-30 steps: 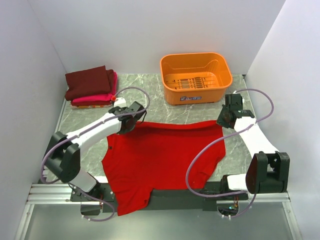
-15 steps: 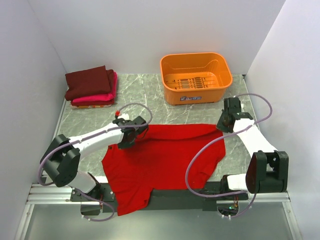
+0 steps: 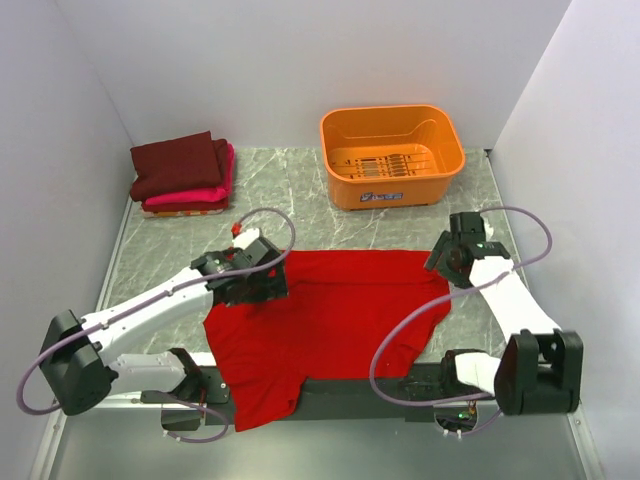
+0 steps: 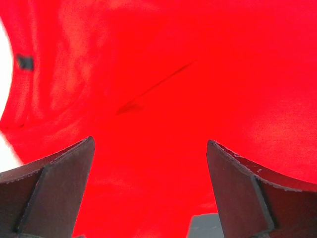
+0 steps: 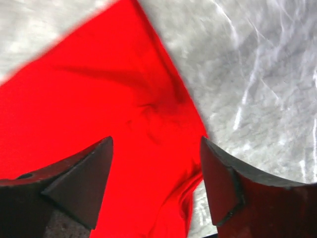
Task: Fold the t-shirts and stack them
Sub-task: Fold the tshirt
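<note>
The bright red t-shirt lies spread over the middle of the table, its lower part hanging over the near edge. My left gripper hovers over the shirt's far left corner. Its jaws stand open, with only red cloth beneath them. My right gripper is at the far right corner, also open, above the shirt's edge with nothing pinched. At the back left is a folded stack: a dark maroon t-shirt on top of a hot pink one.
An orange plastic basket stands at the back centre-right, beyond the red shirt. White walls close in the left, back and right sides. Grey marbled tabletop shows between the stack, the basket and the shirt, and to the right in the right wrist view.
Both grippers have gone from shut to open and let go of the red shirt's far edge. Both have come a little nearer, and the shirt's far edge now lies flat.
</note>
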Robot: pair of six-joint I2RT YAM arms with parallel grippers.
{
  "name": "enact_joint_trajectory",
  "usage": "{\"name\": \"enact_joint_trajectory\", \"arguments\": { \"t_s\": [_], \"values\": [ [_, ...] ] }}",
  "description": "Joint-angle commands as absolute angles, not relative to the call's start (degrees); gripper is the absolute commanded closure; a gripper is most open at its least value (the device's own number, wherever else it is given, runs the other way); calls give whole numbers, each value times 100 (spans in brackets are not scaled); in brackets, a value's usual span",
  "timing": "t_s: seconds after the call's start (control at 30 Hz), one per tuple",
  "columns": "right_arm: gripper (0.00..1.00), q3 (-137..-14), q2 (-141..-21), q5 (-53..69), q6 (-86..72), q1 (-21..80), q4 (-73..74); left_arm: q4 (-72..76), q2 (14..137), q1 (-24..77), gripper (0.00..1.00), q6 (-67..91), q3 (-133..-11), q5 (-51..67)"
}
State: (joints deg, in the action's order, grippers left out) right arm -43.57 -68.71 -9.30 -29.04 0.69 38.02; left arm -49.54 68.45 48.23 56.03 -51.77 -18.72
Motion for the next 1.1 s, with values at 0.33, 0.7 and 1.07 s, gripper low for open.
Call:
{"name": "enact_joint_trajectory", "arguments": {
  "t_s": [0.33, 0.7, 1.07],
  "values": [
    [11, -4447, -7424, 1248, -2619, 62, 1918, -1908, 8146, 3489, 1, 4219, -5150, -363],
    [11, -4685, -8709, 405, -2865, 53, 2171, -1538, 8684, 3515, 1, 4227, -4500, 342],
    [11, -4606, -8842, 193, -2944, 44, 2197, -2504, 7762, 4535, 1, 4430, -4438, 115]
  ]
}}
